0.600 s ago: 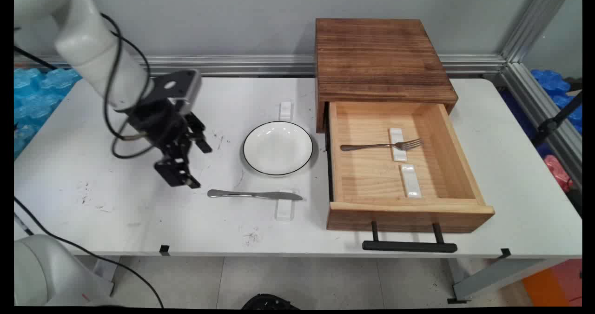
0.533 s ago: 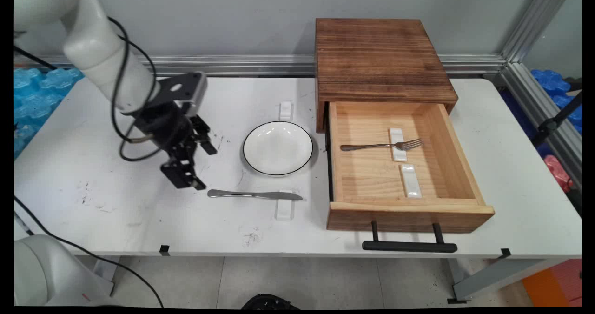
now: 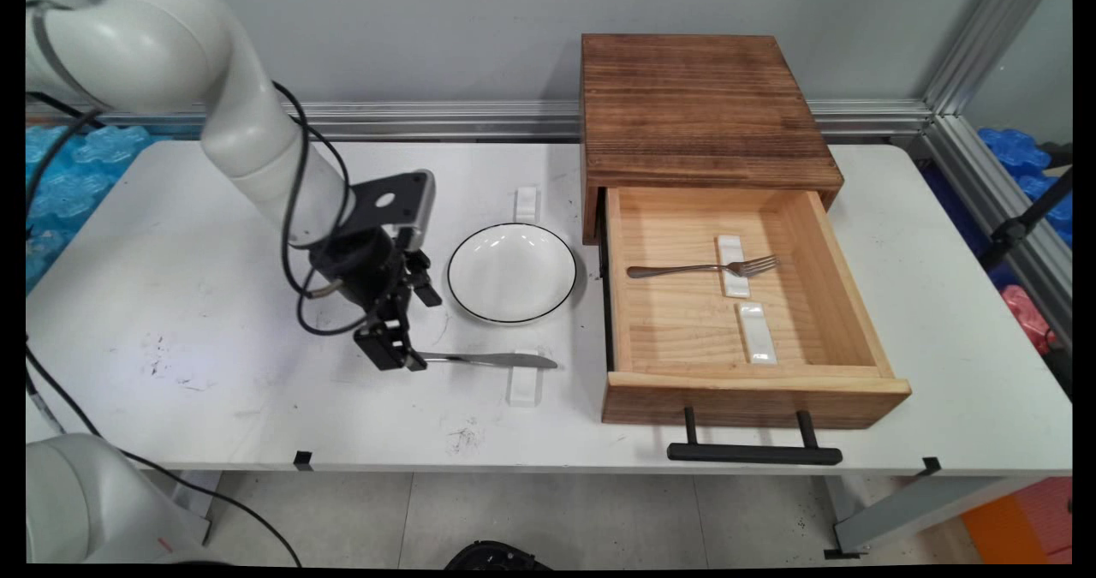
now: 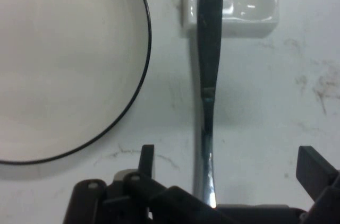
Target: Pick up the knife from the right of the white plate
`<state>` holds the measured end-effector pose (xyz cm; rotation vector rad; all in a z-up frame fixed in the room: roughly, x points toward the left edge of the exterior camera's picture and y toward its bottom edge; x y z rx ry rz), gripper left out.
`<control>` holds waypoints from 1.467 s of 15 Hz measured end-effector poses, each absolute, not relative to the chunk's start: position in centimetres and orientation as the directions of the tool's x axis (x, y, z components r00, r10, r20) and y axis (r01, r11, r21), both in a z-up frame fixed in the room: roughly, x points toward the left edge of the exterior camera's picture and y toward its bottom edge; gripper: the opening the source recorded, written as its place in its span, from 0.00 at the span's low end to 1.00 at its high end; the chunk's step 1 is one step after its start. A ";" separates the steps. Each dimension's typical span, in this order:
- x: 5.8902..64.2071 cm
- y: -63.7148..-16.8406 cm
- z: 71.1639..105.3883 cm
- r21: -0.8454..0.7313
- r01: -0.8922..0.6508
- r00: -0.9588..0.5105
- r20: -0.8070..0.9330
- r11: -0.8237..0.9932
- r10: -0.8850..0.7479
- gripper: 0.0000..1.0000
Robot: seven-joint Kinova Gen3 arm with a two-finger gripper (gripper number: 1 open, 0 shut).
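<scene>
The black two-finger gripper [image 3: 396,357] hangs low over the white table [image 3: 214,390], a little left of the middle and towards the near edge. It points down at the handle end of a silver metal table knife [image 3: 488,360]. In the hand view the gripper [image 4: 228,163] is wide open: one finger [image 4: 146,156] stands on the plate's side of the knife [image 4: 208,75] and the other [image 4: 313,166] well apart on the far side, with the handle between them. The jaws hold nothing. No finger touches the handle or the table.

The knife lies flat, parallel to the near edge, and its blade rests on a small white ceramic cutlery rest [image 3: 522,385]. Just behind the knife is a round white plate with a thin black rim [image 3: 512,271], and it is empty. A second white rest [image 3: 526,203] lies behind the plate.

At the right stands a dark brown wooden cabinet [image 3: 698,107] with its light wooden drawer [image 3: 848,304] pulled out. Inside, a silver fork [image 3: 702,268] lies across one white rest [image 3: 732,285], and another rest [image 3: 758,331] is free beside it.
</scene>
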<state>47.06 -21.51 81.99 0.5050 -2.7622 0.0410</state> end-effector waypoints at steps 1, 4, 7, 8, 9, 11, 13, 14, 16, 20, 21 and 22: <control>46.8 -21.6 81.6 0.029 -0.349 -0.882 0.326 0.937 -0.339 1.00; 45.8 -22.0 80.2 0.023 -0.348 -0.884 0.324 0.937 -0.336 1.00; 45.1 -22.2 79.1 0.020 -0.344 -0.887 0.321 0.939 -0.332 1.00; 44.9 -22.3 78.8 0.020 -0.343 -0.888 0.320 0.939 -0.331 1.00; 44.8 -22.4 78.5 0.019 -0.341 -0.889 0.319 0.940 -0.329 1.00; 44.5 -22.5 78.1 0.018 -0.339 -0.890 0.318 0.941 -0.327 1.00; 44.3 -22.6 77.8 0.017 -0.336 -0.891 0.318 0.942 -0.324 1.00; 44.2 -22.6 77.7 0.016 -0.335 -0.892 0.318 0.942 -0.322 1.00; 44.1 -22.7 77.4 0.015 -0.330 -0.893 0.319 0.944 -0.318 1.00; 43.9 -23.0 77.2 0.012 -0.321 -0.896 0.322 0.947 -0.308 0.00; 43.9 -23.1 77.2 0.012 -0.316 -0.897 0.323 0.949 -0.303 0.00; 44.0 -23.2 77.3 0.014 -0.312 -0.898 0.323 0.950 -0.299 0.00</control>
